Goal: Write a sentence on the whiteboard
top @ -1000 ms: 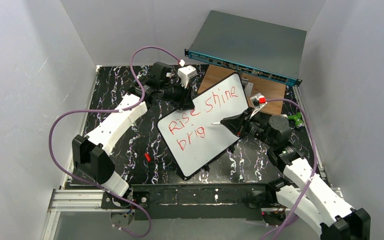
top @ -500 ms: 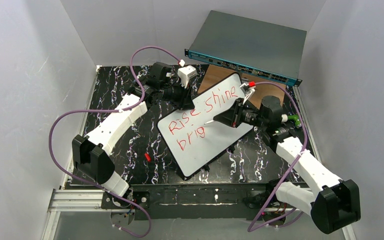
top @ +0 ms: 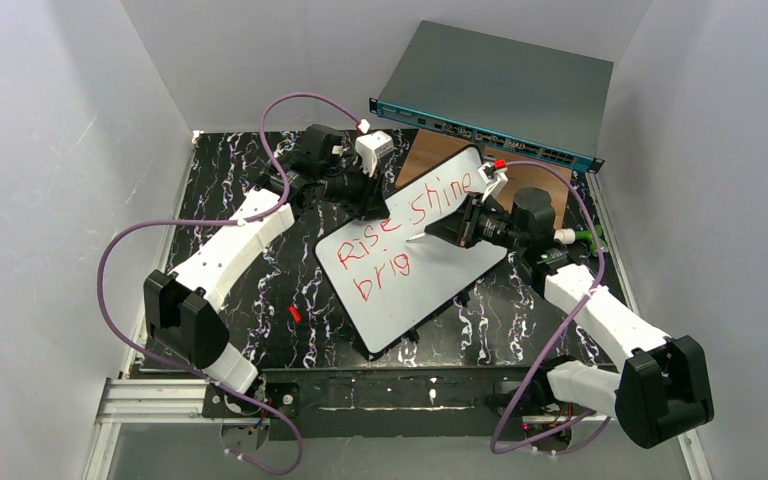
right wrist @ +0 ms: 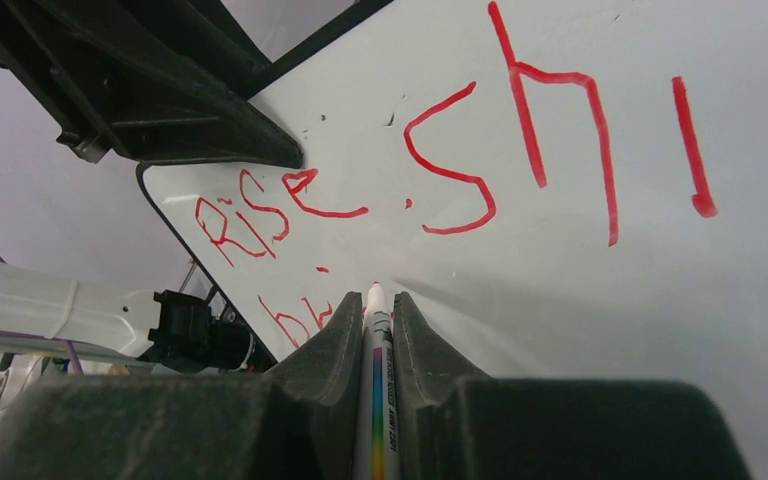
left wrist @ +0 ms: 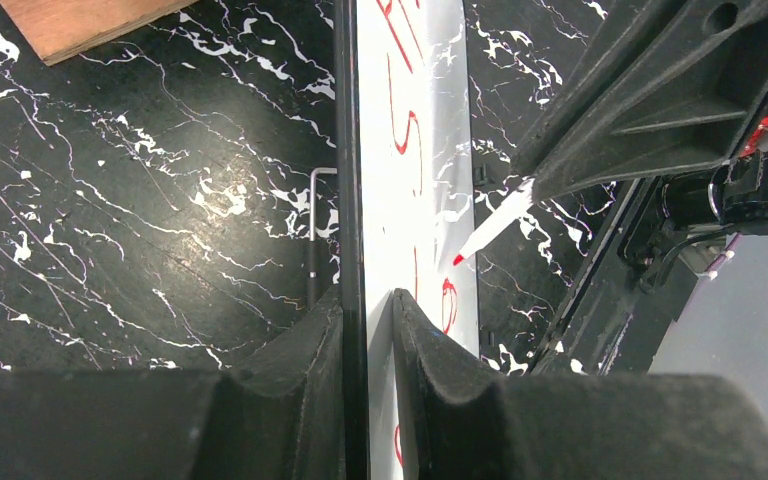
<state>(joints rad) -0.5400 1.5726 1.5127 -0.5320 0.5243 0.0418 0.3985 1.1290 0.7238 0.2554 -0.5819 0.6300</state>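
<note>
From above, the right gripper (top: pixel 447 232) is closed on a marker (top: pixel 425 237), whose tip points at the board (top: pixel 430 275) just ahead of it. The left gripper (top: pixel 372 205) pinches the board's far edge. The sentence (top: pixel 410 215) reads "Rise shine" with "brig" below it, and the tip hangs past the "g".

In the left wrist view, the left gripper (left wrist: pixel 365 310) has its jaws nearly together, one on each face of the board (left wrist: pixel 410 100), which runs straight out from them edge-on. The marker (left wrist: pixel 495 220) slants in from the right. I cannot tell whether its red tip touches.

In the right wrist view, the right gripper (right wrist: pixel 375 300) clamps the marker (right wrist: pixel 378 380) along its barrel, leaving only the tip ahead of the fingers. The board (right wrist: pixel 610 330) fills the space beyond.

The board looks stiff, light and glossy, so it would likely skid or swing under pen pressure. The edge is the place to hold it, clear of the writing. The marker is slim and smooth, and a grip low on the barrel should keep it from twisting.
</note>
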